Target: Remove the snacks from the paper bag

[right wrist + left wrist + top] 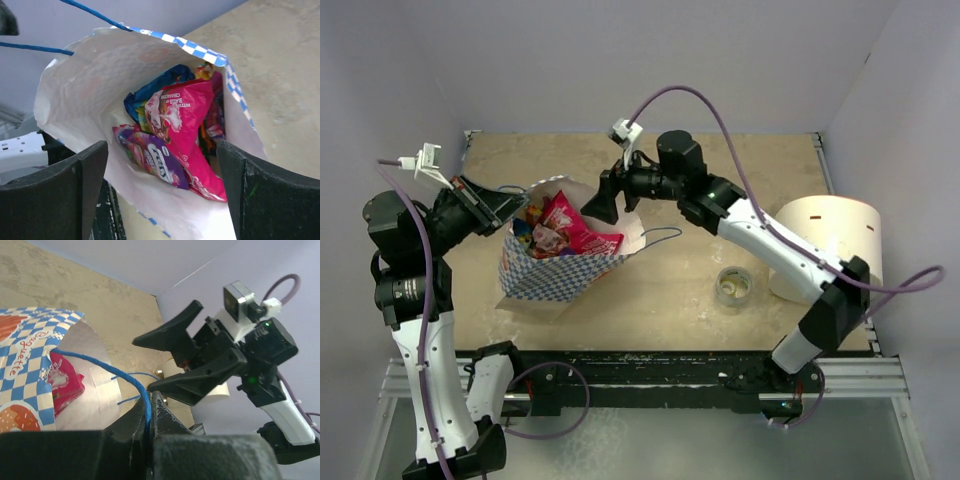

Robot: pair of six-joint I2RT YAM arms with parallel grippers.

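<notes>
Nearest, the bag is resting tilted on the tabletop, its checkered base toward the near edge and its mouth opening up and away. No snack is lying outside it, so the step in hand is looking like the 1st reach.

At the mouth's left rim, the left fingers are clamping shut on a blue cord, holding the mouth up. The snacks are sitting inside, with the chip bag uppermost and a purple packet against it. Just beyond, the right fingers are hovering at the mouth, spread wide and empty.

The next move is probably calling for them to dip past the paper rim and close on the chip bag's upper edge, avoiding the 2nd cord.

Bare tabletop is offering room right of the bag. The tape roll and cylinder are standing well apart at the right, with walls closing in behind.
</notes>
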